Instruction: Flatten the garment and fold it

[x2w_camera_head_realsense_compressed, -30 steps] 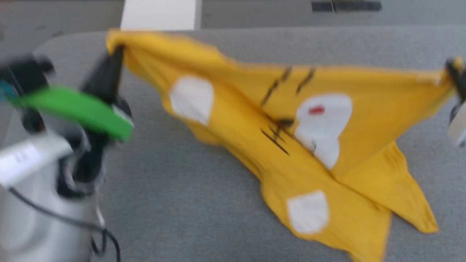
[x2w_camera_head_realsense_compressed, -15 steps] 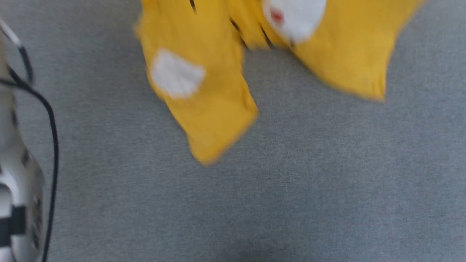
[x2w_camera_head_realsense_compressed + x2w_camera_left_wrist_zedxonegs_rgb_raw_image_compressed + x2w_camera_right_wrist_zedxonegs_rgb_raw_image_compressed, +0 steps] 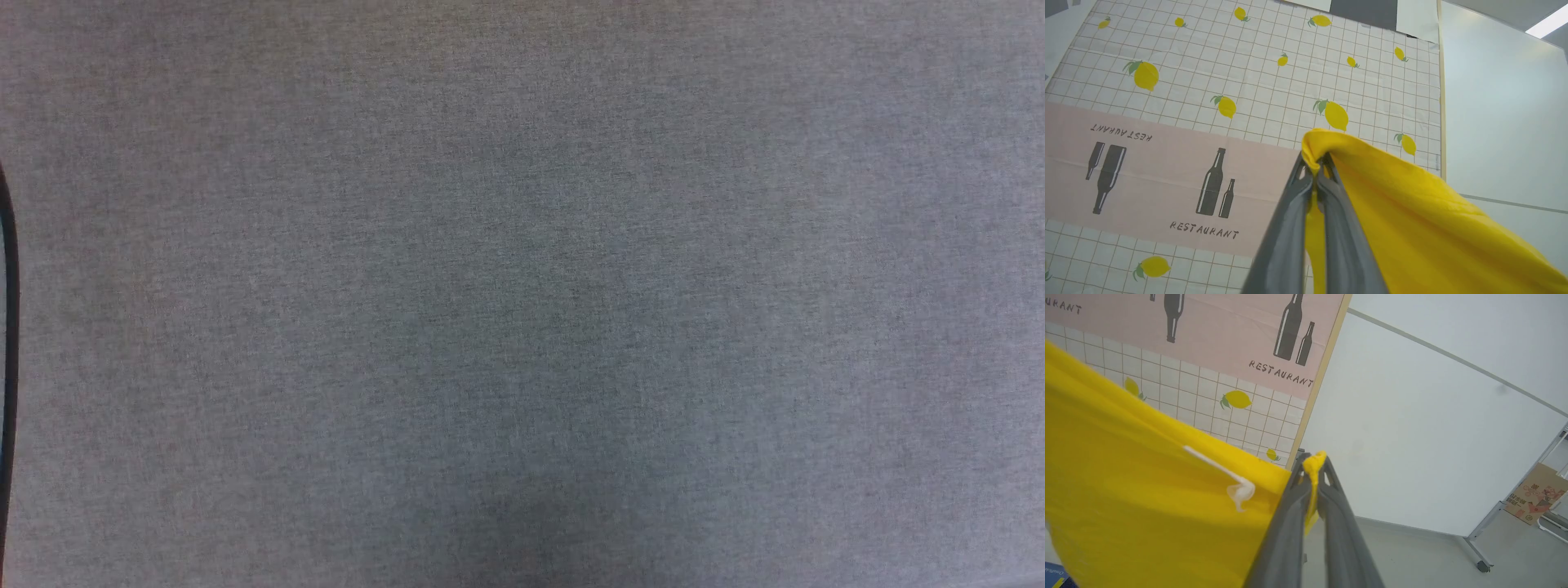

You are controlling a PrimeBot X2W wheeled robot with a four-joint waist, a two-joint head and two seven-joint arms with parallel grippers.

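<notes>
In the left wrist view my left gripper [image 3: 1315, 161] is shut on a corner of the garment [image 3: 1412, 220], a mustard-yellow cloth that hangs away to the lower right. In the right wrist view my right gripper [image 3: 1312, 463] is shut on another corner of the garment [image 3: 1126, 490], and the cloth spreads to the left with a white tag strip on it. Both wrist cameras look at a wall, so both corners are held up in the air. The head view looks straight down at the grey fabric table top [image 3: 522, 294].
A lemon-print wall cloth with a pink "RESTAURANT" band [image 3: 1167, 134] hangs ahead, beside a white panel [image 3: 1412, 416]. A cardboard box [image 3: 1535, 494] and a wheeled stand foot [image 3: 1482, 563] stand on the floor at right. A black cable [image 3: 8, 327] runs along the head view's left edge.
The head view has swept downward: the garment and both grippers slid up and out of it, leaving grey table top. Both grips on the cloth stay shut.
</notes>
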